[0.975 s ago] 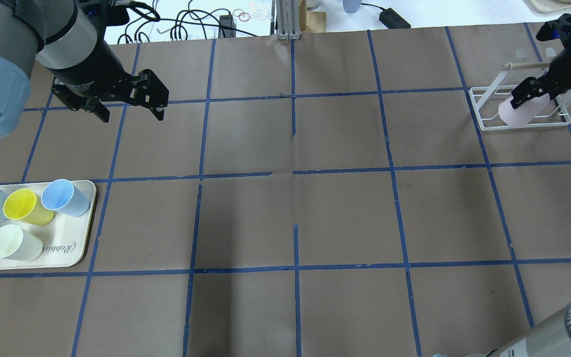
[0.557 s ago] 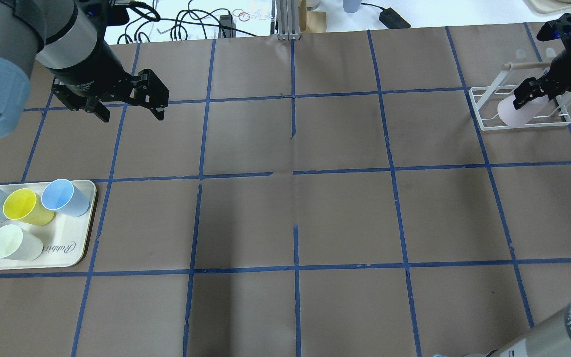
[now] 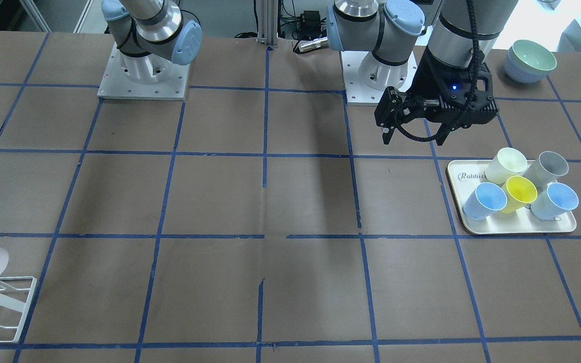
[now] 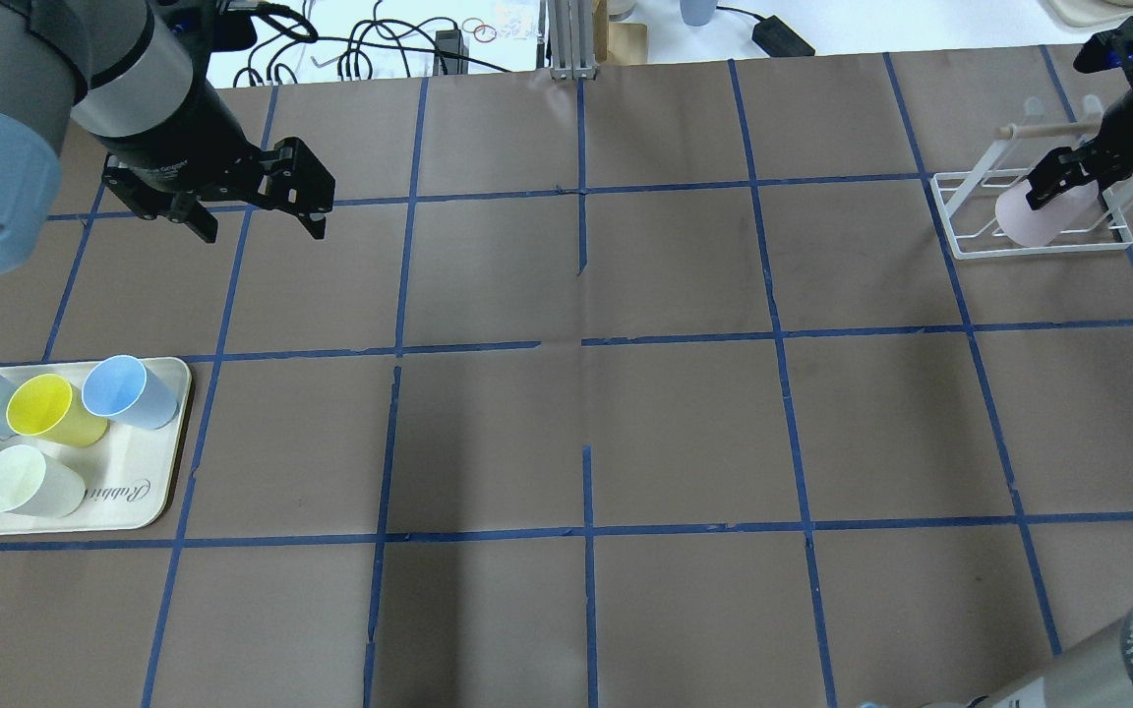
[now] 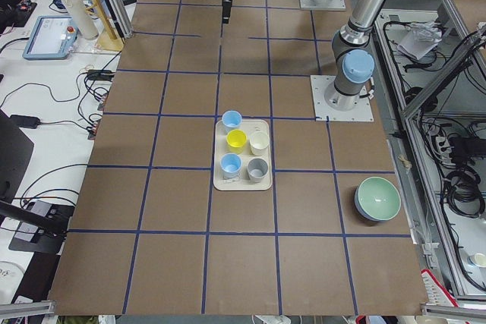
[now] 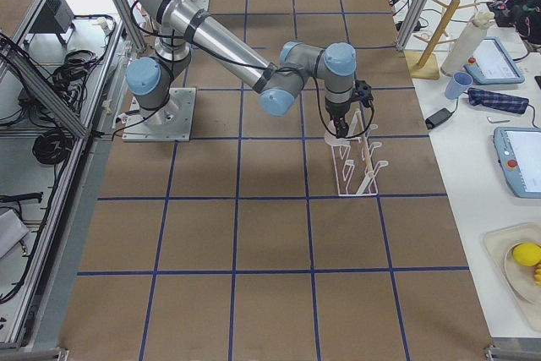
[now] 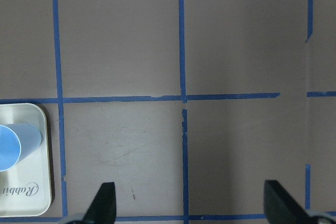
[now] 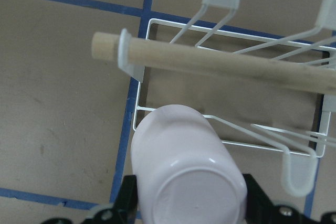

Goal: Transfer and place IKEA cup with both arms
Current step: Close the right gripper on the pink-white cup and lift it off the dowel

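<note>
right arm [image 6: 221, 35]: stretching out low from its base toward the table's far right corner, wrist bending down over the white wire rack [image 4: 960, 246].
right gripper [image 4: 1046, 189]: clamping on the ikea cup [image 8: 184, 156] close to its base, one black finger pressing on each flank.
ikea cup: hanging in that grip over the rack's open frame, beside the wooden dowel [image 8: 210, 59], by the far right corner; closed base facing up toward the wrist camera, mouth pointing down and away; long axis leaning rather than standing plumb; touching the wires or not, cannot tell.
left arm [image 4: 124, 79]: reaching over the far left part of the table, wrist pointing straight down.
left gripper [image 4: 262, 231]: hovering above bare brown paper, fingers spread wide apart, gripping nothing, touching nothing.
tray [image 4: 178, 442]: lying at the left edge, nearer the robot's side, well apart from the left gripper.
other cups [image 4: 45, 408]: standing bunched on the tray, two light blue, one yellow, one cream, one grey, mouths facing up.
</note>
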Controlling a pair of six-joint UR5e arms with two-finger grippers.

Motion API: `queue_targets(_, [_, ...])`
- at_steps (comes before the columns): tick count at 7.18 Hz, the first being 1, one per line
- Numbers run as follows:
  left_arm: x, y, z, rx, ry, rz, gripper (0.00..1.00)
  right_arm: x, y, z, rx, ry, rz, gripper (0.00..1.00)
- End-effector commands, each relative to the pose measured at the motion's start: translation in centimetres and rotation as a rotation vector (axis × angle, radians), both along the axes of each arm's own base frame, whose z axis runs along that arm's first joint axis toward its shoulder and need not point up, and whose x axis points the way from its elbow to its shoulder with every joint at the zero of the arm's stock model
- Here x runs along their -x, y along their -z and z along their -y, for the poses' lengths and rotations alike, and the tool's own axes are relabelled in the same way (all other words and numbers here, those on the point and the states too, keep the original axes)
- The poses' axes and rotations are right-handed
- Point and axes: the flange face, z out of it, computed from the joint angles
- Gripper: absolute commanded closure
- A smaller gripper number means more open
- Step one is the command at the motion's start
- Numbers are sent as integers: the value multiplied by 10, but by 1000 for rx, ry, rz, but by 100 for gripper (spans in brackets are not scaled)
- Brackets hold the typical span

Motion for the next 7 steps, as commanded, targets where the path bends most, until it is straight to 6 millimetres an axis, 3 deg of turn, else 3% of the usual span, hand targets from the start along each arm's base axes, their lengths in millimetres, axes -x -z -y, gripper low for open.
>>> queue_targets(1, [0,-1,0,2,1,-5,0,1,-26,-4,20,4,-42,80])
queue_targets(6, [0,1,2,0,37,-81,0,-3,-72,-20,33,9,-91,79])
queue_targets(7, [-13,2,6,2,6,-138,0,-7,-82,-25,35,7,-88,79])
